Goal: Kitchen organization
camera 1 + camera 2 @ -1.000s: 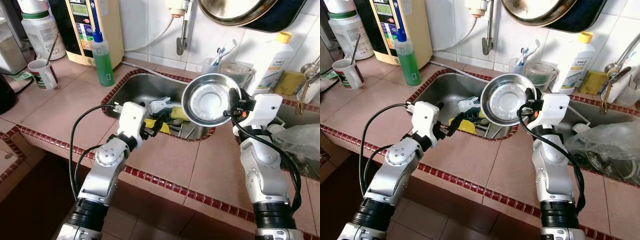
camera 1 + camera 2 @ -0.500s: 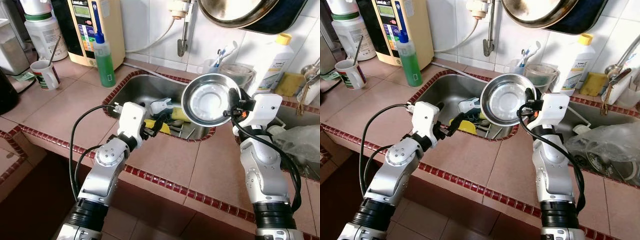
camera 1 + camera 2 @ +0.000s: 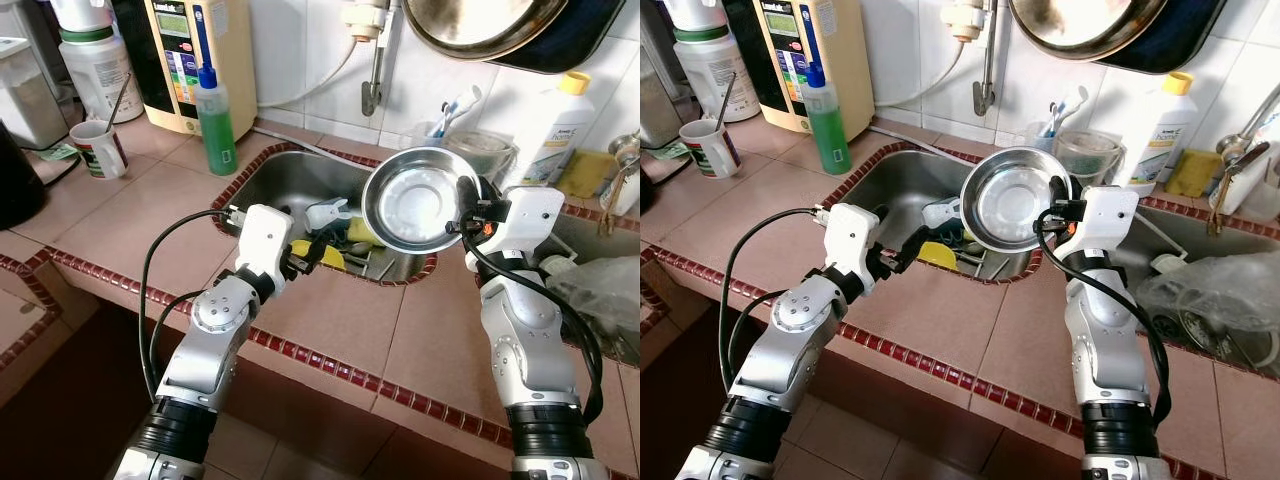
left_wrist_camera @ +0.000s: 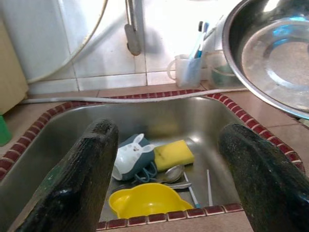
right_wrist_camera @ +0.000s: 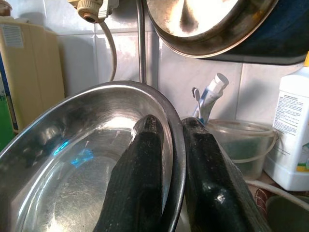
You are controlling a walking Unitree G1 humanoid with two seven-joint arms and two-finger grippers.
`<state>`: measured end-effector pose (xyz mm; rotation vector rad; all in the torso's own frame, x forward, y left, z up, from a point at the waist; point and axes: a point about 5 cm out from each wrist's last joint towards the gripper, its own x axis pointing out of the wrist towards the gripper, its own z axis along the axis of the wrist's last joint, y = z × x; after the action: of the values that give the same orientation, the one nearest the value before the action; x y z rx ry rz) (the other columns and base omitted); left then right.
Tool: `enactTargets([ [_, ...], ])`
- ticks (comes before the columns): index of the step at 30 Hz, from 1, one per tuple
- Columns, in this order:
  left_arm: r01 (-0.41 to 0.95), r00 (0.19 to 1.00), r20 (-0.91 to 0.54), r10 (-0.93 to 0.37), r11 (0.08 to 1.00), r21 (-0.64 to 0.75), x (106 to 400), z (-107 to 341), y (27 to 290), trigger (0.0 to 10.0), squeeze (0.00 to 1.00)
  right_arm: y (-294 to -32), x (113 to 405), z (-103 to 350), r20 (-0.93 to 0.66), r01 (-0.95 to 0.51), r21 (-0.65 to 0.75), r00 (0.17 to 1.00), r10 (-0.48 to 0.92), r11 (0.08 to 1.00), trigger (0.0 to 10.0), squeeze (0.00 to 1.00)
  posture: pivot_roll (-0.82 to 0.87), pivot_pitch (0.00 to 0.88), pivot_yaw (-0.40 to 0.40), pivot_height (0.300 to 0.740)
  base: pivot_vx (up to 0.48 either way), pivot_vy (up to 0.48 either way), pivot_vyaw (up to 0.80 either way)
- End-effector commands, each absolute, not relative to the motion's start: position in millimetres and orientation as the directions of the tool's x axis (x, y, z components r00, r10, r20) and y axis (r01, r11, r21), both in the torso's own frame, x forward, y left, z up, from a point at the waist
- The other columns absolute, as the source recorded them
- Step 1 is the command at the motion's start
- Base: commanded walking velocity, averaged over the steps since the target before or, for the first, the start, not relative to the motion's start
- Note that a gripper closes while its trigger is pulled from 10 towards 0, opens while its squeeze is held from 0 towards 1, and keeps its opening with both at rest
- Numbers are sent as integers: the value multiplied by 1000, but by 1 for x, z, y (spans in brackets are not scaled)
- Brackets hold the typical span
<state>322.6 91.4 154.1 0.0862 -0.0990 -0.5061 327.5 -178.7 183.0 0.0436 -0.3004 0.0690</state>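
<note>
A steel bowl (image 3: 418, 200) is held tilted above the right end of the sink (image 3: 280, 178), its hollow facing me. My right gripper (image 3: 468, 207) is shut on the bowl's rim (image 5: 175, 145), one finger inside and one outside. My left gripper (image 3: 312, 254) stands open at the sink's front edge with nothing between its fingers (image 4: 72, 183). In the sink lie a yellow dish (image 4: 145, 200), a yellow sponge (image 4: 174, 153), a blue-and-white rabbit cup (image 4: 130, 157) and some cutlery (image 4: 176, 174).
A green soap bottle (image 3: 215, 125), a mug with a spoon (image 3: 98, 147) and a water purifier (image 3: 195, 55) stand at the back left. A toothbrush cup (image 3: 430, 130), a white bottle (image 3: 553, 125) and a plastic bag (image 3: 605, 280) are to the right. A large pan (image 3: 490, 25) hangs overhead.
The picture has shifted slightly as the camera moved. Both grippers and the bowl keep their places.
</note>
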Motion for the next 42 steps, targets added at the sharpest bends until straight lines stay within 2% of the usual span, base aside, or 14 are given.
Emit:
enactTargets([
  [1,477,871,71,-485,873,103,323,155,91,10000,0,-180,328,191,323,-71,24,944,60,997,10000,0,-4,0,-24,740,281,0,0],
  [42,478,871,68,-486,872,107,322,155,92,10000,0,-177,328,189,318,-83,28,946,69,996,10000,0,2,0,-20,740,306,0,0],
])
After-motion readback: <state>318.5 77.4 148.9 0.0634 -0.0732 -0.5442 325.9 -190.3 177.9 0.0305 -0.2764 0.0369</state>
